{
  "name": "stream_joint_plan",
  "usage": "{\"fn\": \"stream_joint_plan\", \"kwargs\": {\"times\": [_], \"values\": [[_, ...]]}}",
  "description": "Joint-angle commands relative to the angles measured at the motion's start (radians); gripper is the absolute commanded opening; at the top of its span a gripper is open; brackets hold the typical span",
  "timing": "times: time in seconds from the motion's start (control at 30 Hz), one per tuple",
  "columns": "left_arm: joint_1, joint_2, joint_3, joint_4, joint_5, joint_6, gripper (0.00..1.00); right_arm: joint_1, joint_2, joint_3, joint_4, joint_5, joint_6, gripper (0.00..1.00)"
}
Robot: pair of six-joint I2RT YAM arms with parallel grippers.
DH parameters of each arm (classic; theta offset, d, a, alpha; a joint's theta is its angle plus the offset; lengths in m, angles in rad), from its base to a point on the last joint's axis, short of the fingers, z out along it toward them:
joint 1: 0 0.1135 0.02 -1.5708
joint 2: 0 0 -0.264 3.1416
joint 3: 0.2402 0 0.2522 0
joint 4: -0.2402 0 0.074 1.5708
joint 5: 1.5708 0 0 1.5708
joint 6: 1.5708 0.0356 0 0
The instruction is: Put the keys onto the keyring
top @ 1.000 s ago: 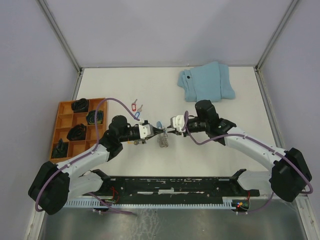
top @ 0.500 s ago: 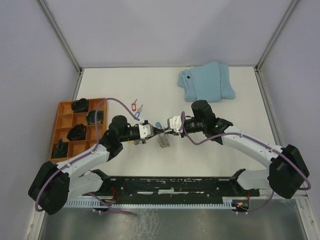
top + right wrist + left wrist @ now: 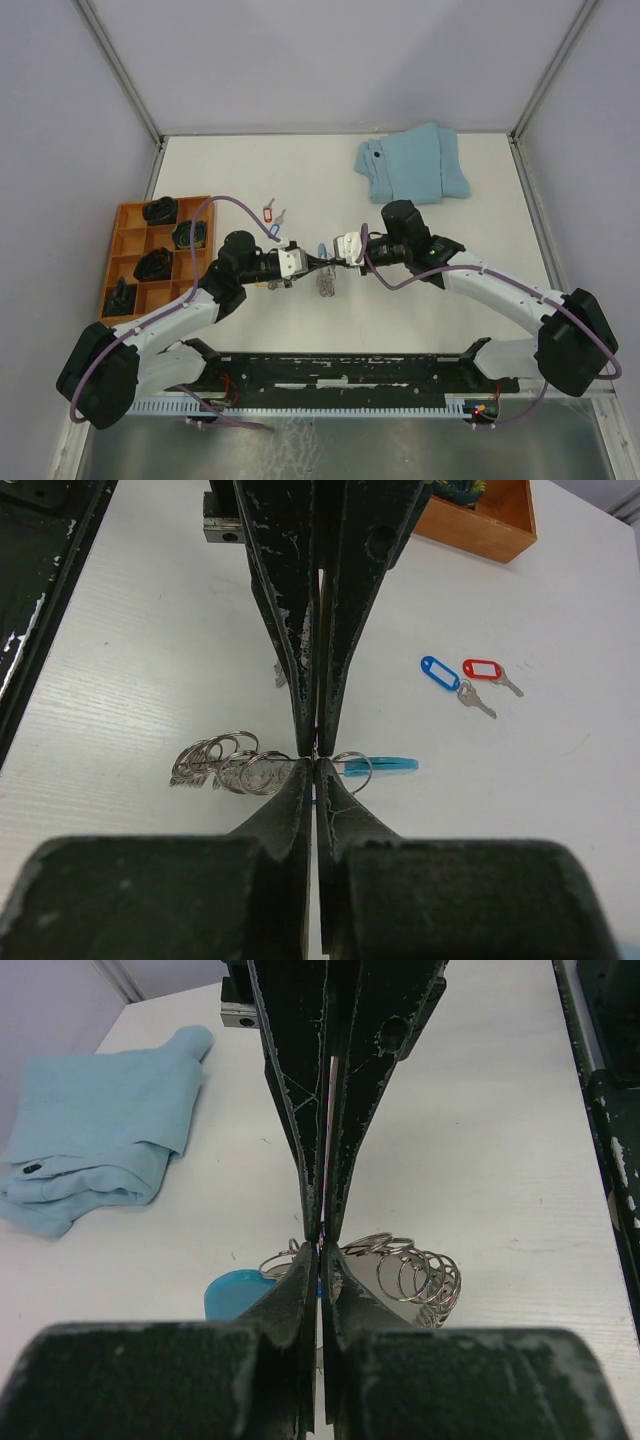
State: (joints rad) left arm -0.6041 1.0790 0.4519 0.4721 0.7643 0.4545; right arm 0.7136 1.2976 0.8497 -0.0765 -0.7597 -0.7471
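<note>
The keyring shows as a bunch of silver rings (image 3: 326, 285) on thin wire with a bright blue plastic section (image 3: 318, 248). In the wrist views the rings (image 3: 415, 1275) (image 3: 225, 765) and the blue section (image 3: 235, 1290) (image 3: 385, 765) lie on either side of the fingertips. My left gripper (image 3: 318, 263) (image 3: 318, 1252) and right gripper (image 3: 330, 261) (image 3: 315, 763) meet tip to tip well above the table. Both are shut, and the wire seems pinched where they meet. Two keys lie apart to the left, one with a red tag (image 3: 268, 211) (image 3: 482, 668), one with a blue tag (image 3: 275, 230) (image 3: 440, 672).
An orange compartment tray (image 3: 125, 250) with dark items stands at the left edge. A folded light-blue cloth (image 3: 412, 165) (image 3: 95, 1120) lies at the back right. A black rail (image 3: 350, 372) runs along the near edge between the arm bases.
My right gripper has moved only slightly left, and its jaws have closed. The left arm and the two loose keys have stayed put.
</note>
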Motion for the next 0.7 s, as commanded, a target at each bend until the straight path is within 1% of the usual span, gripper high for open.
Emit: {"fn": "stream_joint_plan", "kwargs": {"times": [0.0,0.07,0.13,0.23,0.37,0.5,0.67], "values": [[-0.005,-0.023,0.047,0.059,0.025,-0.033,0.03,0.007,-0.014,0.040,-0.027,0.041,-0.015,0.03],[-0.005,-0.024,0.044,0.064,0.016,-0.036,0.07,0.007,-0.025,0.034,-0.030,0.067,-0.008,0.02],[-0.006,-0.027,0.036,0.076,-0.001,-0.047,0.13,0.007,-0.041,0.021,-0.019,0.089,0.006,0.02],[-0.005,-0.036,0.010,0.131,-0.048,-0.086,0.18,0.002,-0.073,0.000,0.019,0.111,0.044,0.01],[-0.008,-0.043,-0.038,0.234,-0.127,-0.173,0.26,-0.004,-0.101,-0.005,0.002,0.110,0.058,0.01],[-0.011,-0.044,-0.077,0.304,-0.285,-0.296,0.28,-0.007,-0.136,-0.029,0.002,0.118,0.062,0.01],[-0.012,-0.041,-0.084,0.297,-0.508,-0.487,0.29,-0.013,-0.176,-0.062,0.001,0.139,0.054,0.01]]}}
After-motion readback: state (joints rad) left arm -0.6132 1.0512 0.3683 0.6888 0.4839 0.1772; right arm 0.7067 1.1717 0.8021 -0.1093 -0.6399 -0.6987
